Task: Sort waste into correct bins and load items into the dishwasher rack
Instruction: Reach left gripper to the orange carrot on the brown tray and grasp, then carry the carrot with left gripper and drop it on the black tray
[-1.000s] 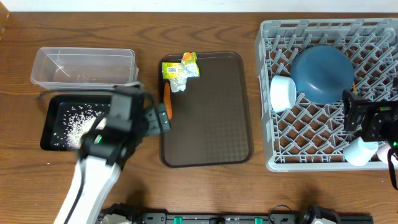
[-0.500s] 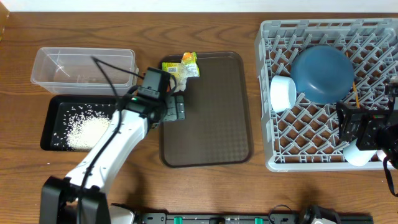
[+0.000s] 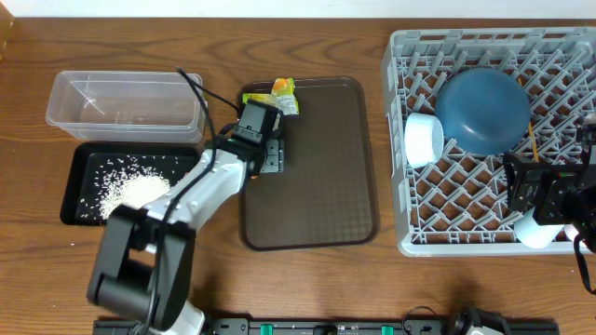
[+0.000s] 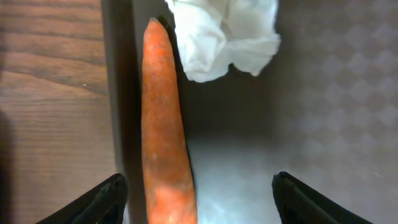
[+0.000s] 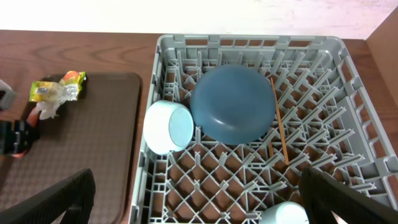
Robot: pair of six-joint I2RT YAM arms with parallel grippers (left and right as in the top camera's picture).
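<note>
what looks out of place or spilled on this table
The carrot lies right along the brown tray's left rim, next to the crumpled wrapper. Loose rice is scattered across the black tray. The white bowl lies on its side in the rack.

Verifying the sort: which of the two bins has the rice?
The shallow black tray, nearer the robot: white rice is piled in it. The clear tub behind it shows no such pile.

left hand [image 4: 199, 186]: fingers spread (pointing down) | right hand [image 5: 198, 186]: fingers spread wide
</note>
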